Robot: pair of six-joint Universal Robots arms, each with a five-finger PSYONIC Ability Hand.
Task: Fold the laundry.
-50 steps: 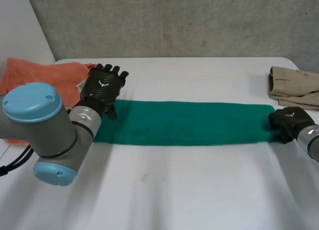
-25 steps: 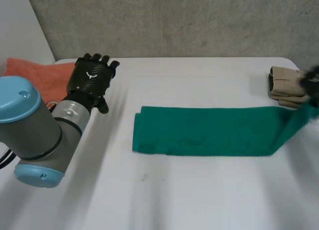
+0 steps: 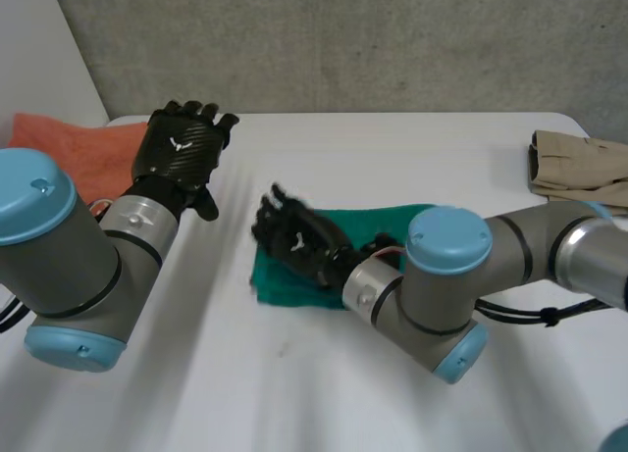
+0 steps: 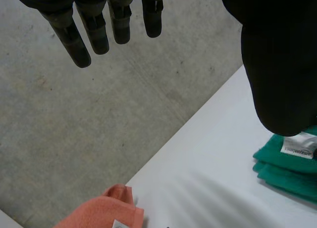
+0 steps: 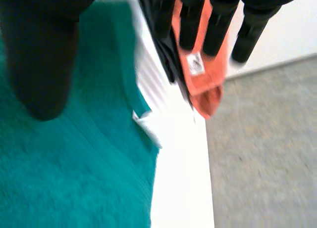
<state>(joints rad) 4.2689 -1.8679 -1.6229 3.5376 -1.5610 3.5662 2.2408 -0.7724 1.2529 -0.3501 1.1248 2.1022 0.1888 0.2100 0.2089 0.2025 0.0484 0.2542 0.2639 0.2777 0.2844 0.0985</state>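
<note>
Your right robot hand [image 3: 294, 241] is hovering, fingers spread, over the folded green towel [image 3: 285, 287]; your left robot hand [image 3: 182, 153] is hanging spread beside the orange towel [image 3: 69, 143]

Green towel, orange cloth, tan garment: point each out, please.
green towel [image 3: 285, 287], head view, on its near left part.
orange cloth [image 3: 83, 158], head view, on its middle.
tan garment [image 3: 579, 170], head view, on its middle.

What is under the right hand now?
The green towel, folded on the white table. The right hand is over its edge with straight fingers; hand and arm cover much of it.
</note>
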